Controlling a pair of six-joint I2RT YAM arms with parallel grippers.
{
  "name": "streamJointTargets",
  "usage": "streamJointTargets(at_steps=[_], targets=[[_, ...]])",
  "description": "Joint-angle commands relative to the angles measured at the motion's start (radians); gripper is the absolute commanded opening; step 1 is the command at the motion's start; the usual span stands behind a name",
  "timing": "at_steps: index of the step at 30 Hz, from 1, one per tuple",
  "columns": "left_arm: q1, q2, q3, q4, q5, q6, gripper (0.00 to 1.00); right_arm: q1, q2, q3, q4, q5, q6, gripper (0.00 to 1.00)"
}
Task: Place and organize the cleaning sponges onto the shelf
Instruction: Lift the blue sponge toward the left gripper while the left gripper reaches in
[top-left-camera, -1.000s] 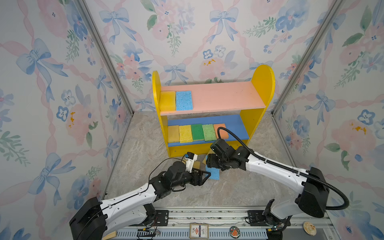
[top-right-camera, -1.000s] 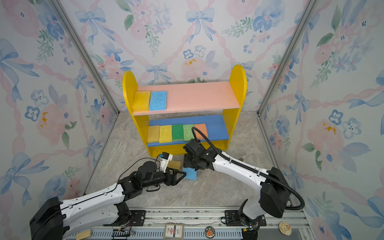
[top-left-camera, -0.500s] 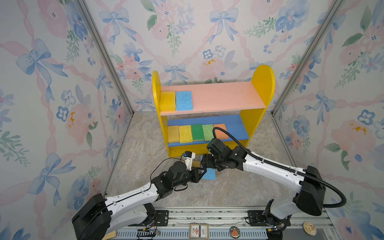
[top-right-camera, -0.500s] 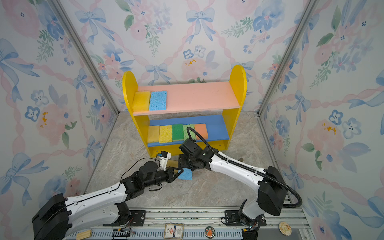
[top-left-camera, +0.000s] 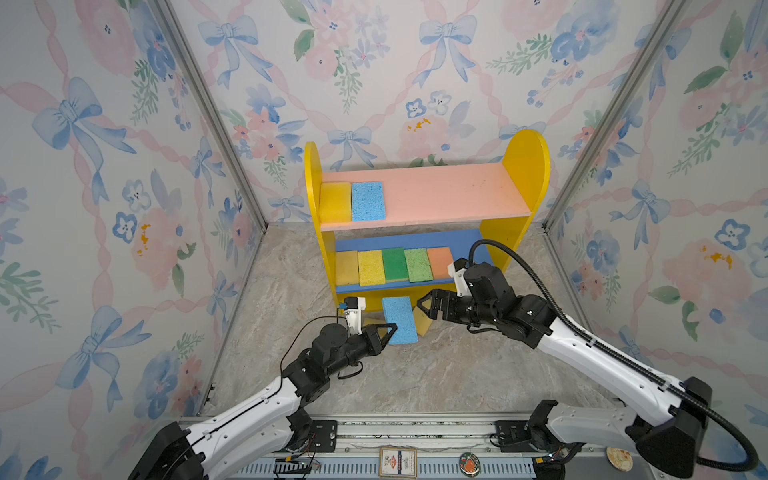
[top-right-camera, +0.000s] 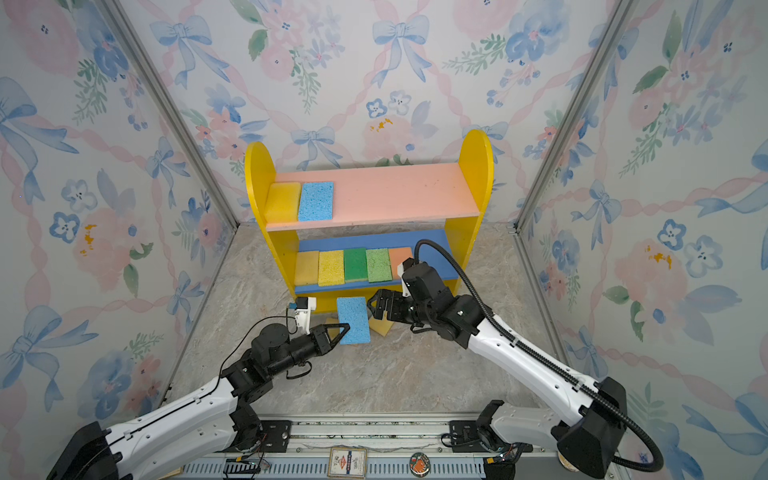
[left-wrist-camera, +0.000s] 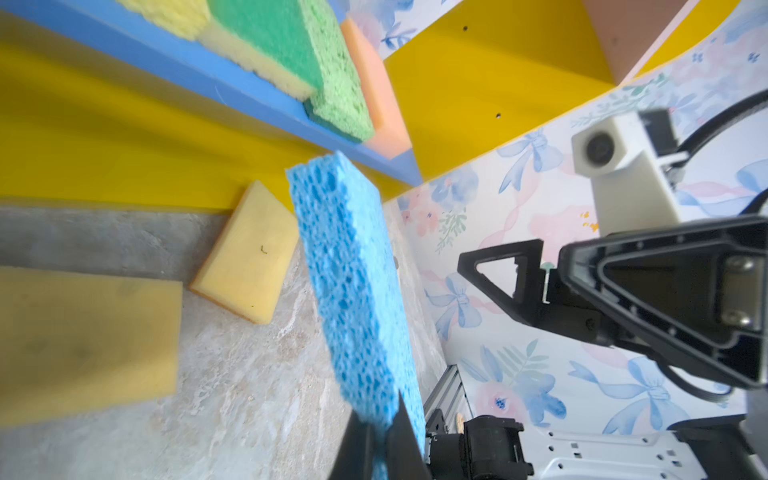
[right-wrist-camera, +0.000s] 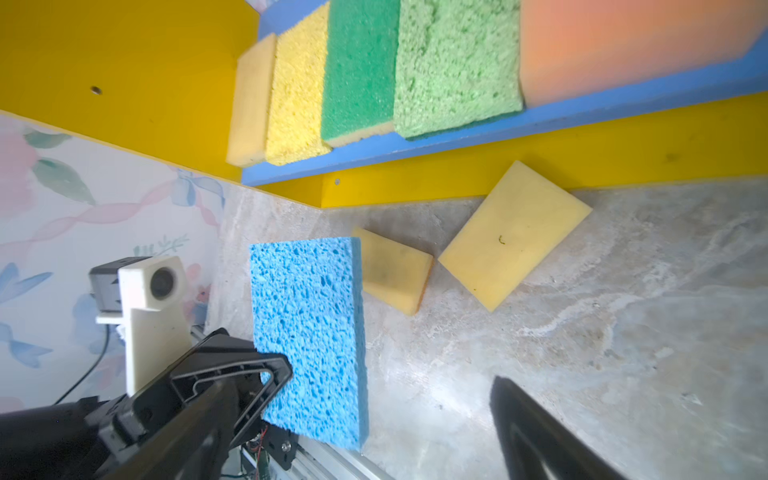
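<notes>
One narrow pinch was all I had: my left gripper (top-left-camera: 390, 329) clamped on an edge of the blue sponge (top-left-camera: 400, 316), just in front of the shelf (top-left-camera: 525, 166), so the foam could sag or slip free. My right gripper (top-left-camera: 423, 309) gaped empty beside it.

The blue sponge (left-wrist-camera: 353, 291) is coarse, open-pored foam. The shelf (left-wrist-camera: 498, 83) is smooth painted wood. The floor (right-wrist-camera: 582, 332) is matt, marble-patterned.

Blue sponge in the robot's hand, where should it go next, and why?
Probably up onto the pink board, beside the other blue sponge. The left gripper is shut on the blue sponge, the right gripper stands open apart from it, and that board has bare room.
</notes>
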Motion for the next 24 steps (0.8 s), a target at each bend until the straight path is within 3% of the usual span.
streamJointTargets(at_steps=[1, 8, 17, 24], targets=[[0.027, -0.08, -0.06, 0.104, -0.031, -0.171, 0.07, 0.009, -0.019, -0.085, 0.138, -0.195, 0.026, 1.0], [0.045, -0.176, -0.124, 0.205, -0.075, -0.322, 0.08, 0.101, 0.004, -0.098, 0.255, -0.249, 0.044, 0.85], [0.049, -0.229, -0.122, 0.214, -0.053, -0.341, 0.08, 0.13, 0.126, -0.037, 0.326, -0.28, 0.085, 0.62], [0.051, -0.237, -0.132, 0.214, -0.048, -0.34, 0.09, 0.132, 0.124, -0.037, 0.371, -0.26, 0.112, 0.47]])
